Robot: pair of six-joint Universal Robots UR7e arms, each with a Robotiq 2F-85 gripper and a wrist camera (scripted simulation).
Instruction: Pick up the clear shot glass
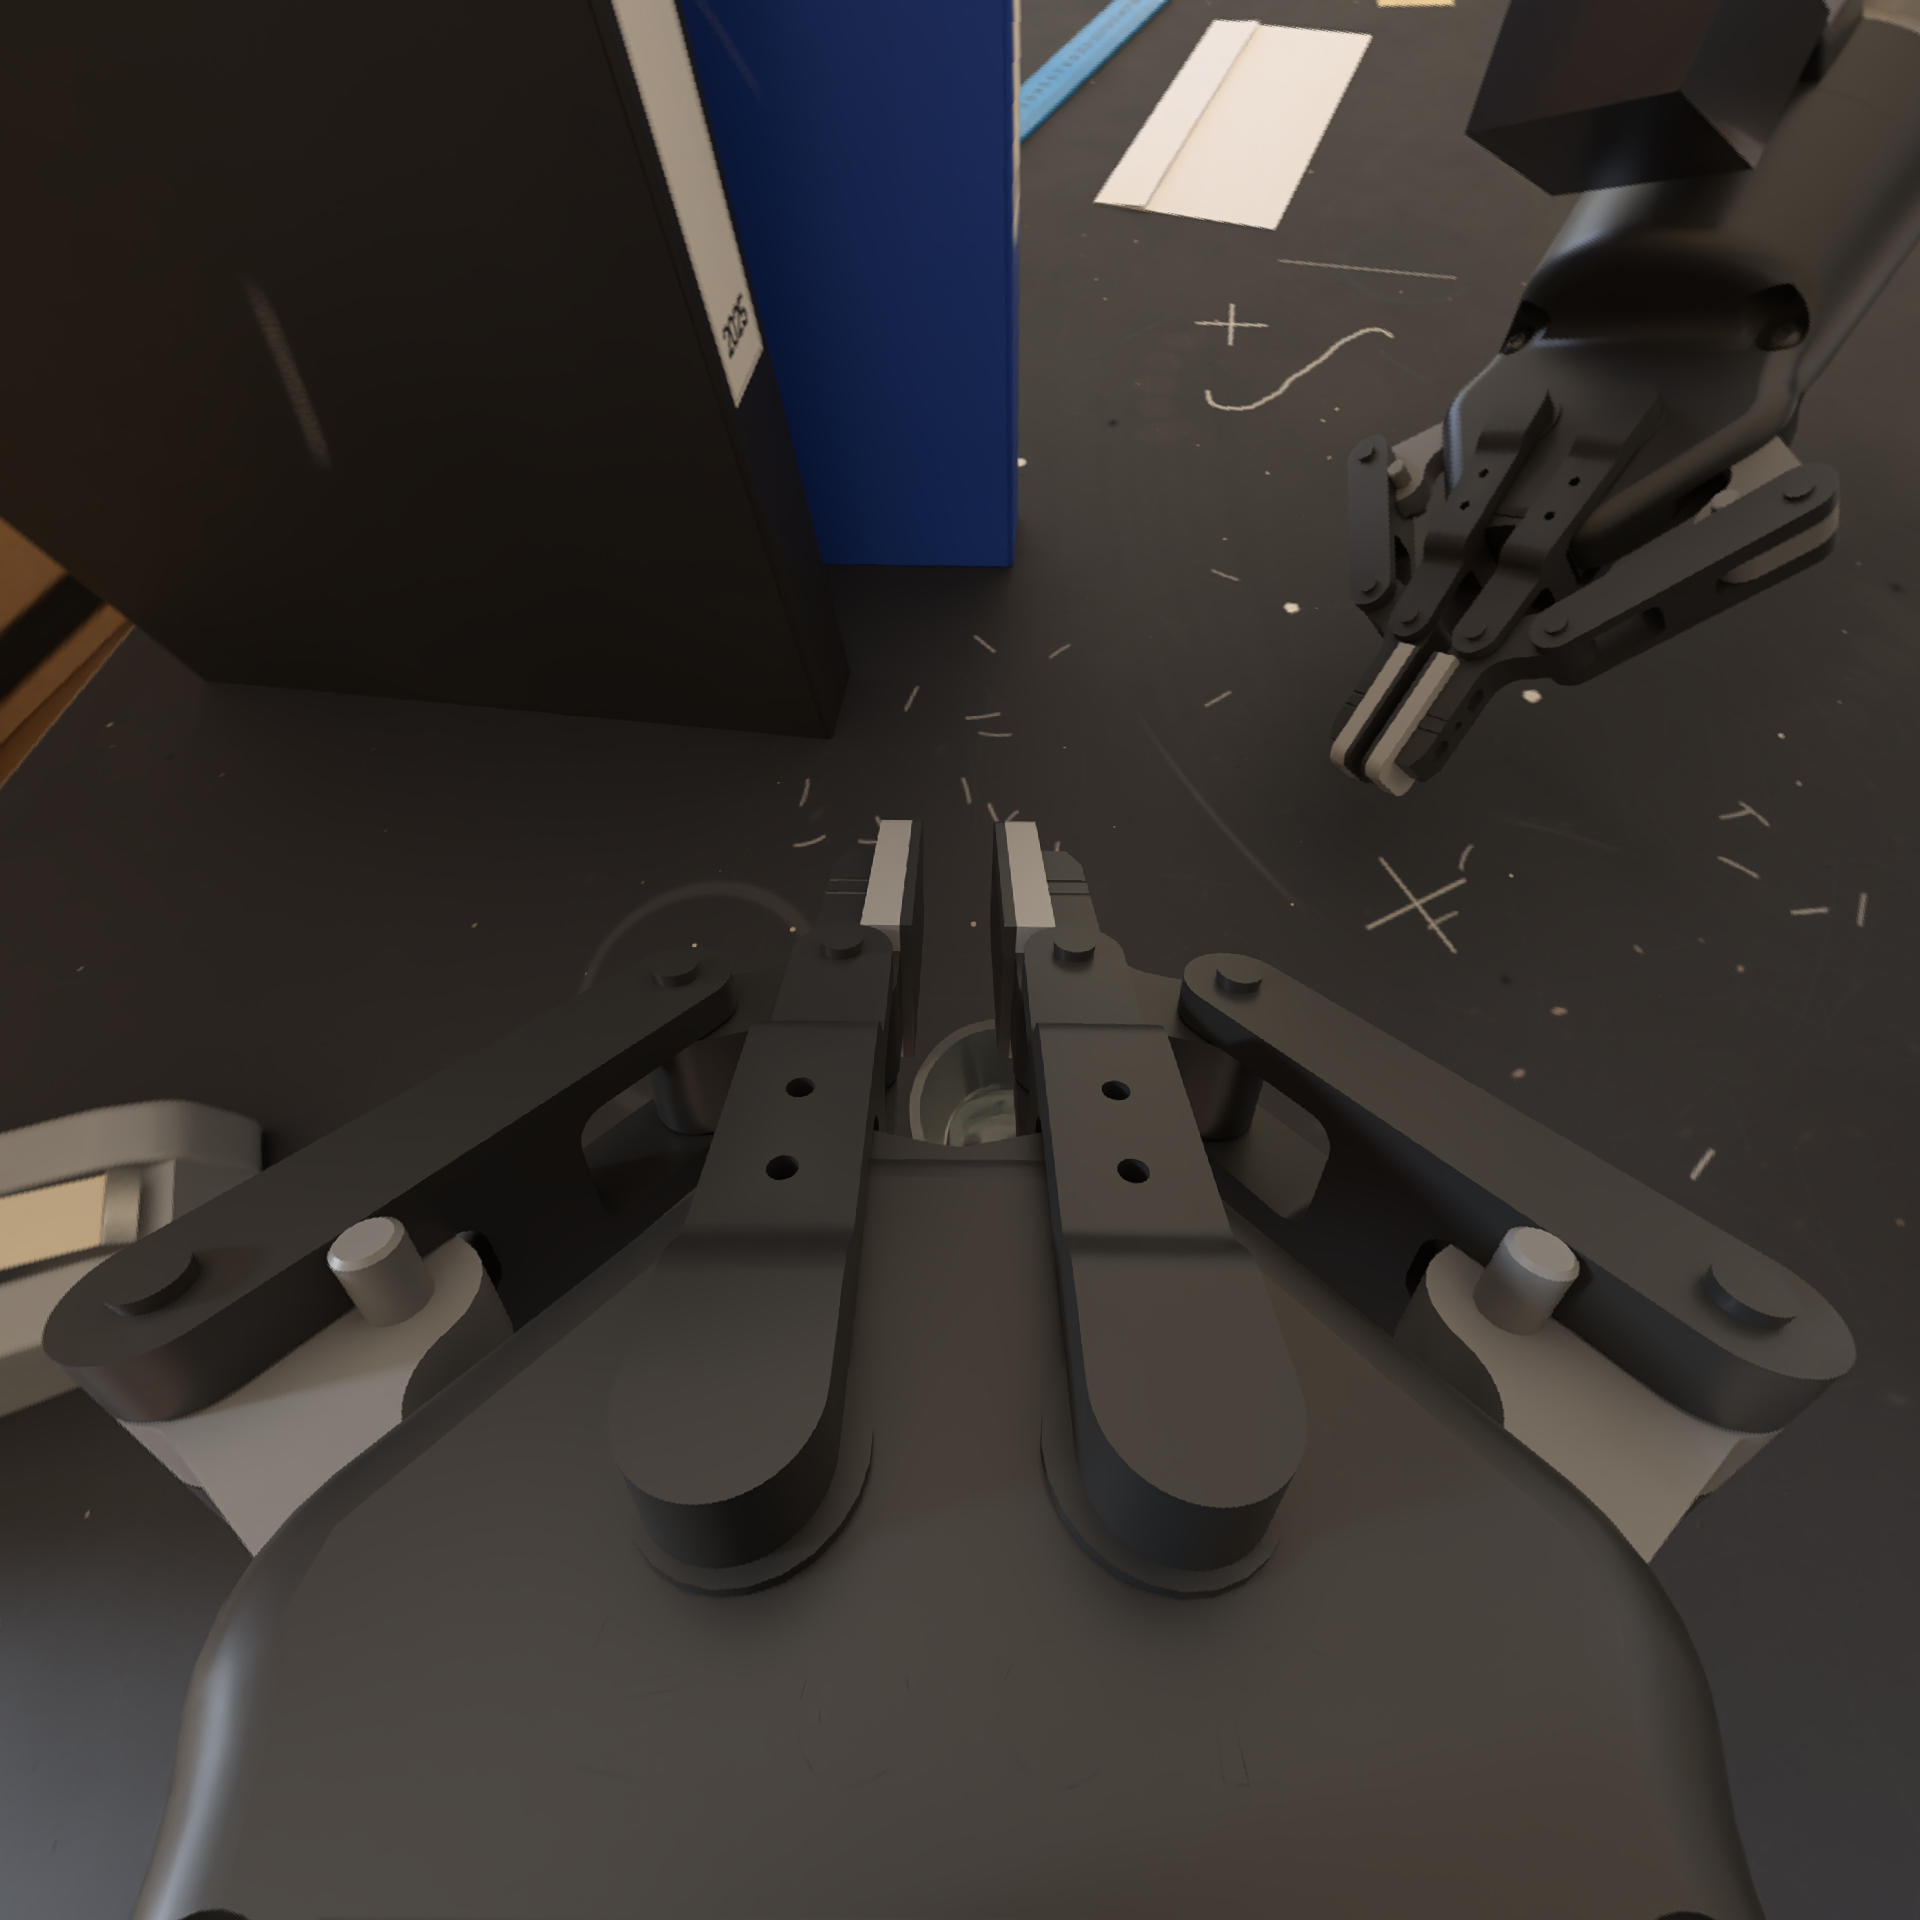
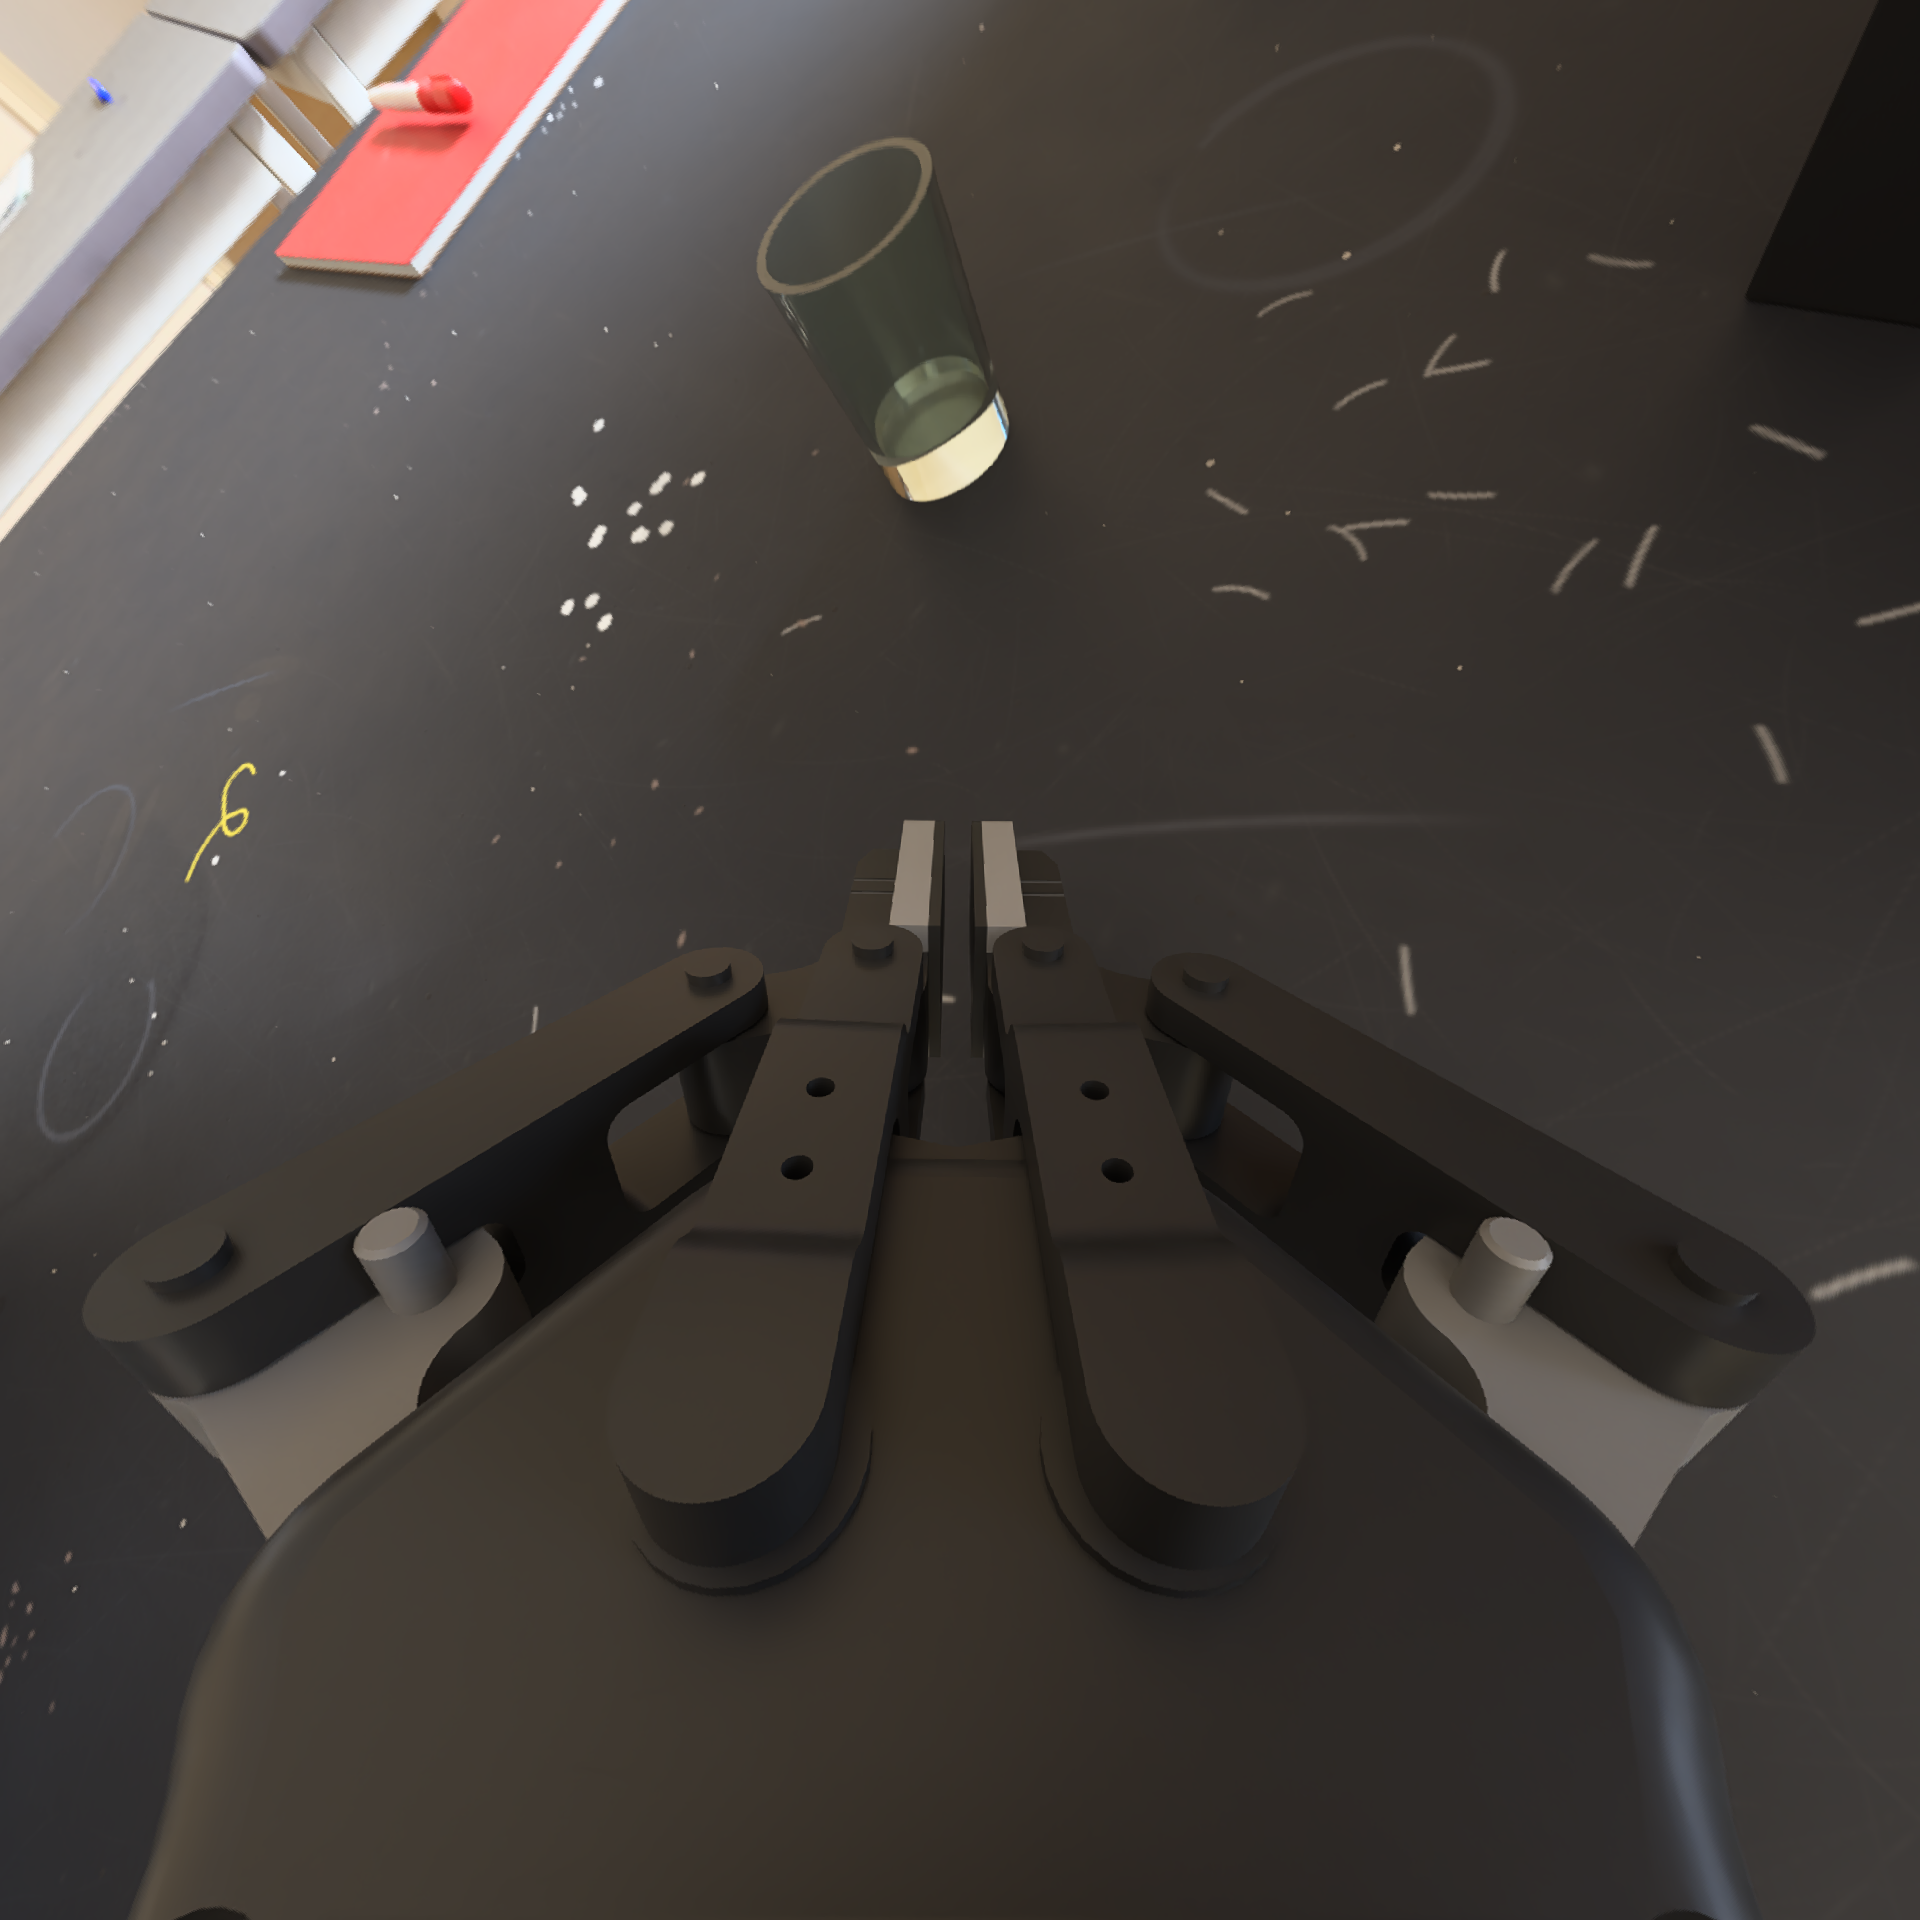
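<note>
The clear shot glass (image 2: pixel 883 312) stands upright on the dark, chalk-marked table (image 2: pixel 520 831), ahead of my right gripper (image 2: pixel 956 873) and apart from it. The right gripper is shut and empty above the table. In the left wrist view the glass (image 1: pixel 966 1091) shows from above through the gap at the base of my left gripper's fingers. The left gripper (image 1: pixel 958 873) is nearly shut, with a narrow gap and nothing between its pads. The right gripper also shows in the left wrist view (image 1: pixel 1387 748), shut, at the upper right.
A black binder (image 1: pixel 416 364) and a blue binder (image 1: pixel 894 281) stand upright ahead on the left. A white sheet (image 1: pixel 1236 125) and a blue ruler (image 1: pixel 1091 62) lie beyond. A red pad (image 2: pixel 436 156) with a red-and-white object (image 2: pixel 426 96) lies near the table's edge.
</note>
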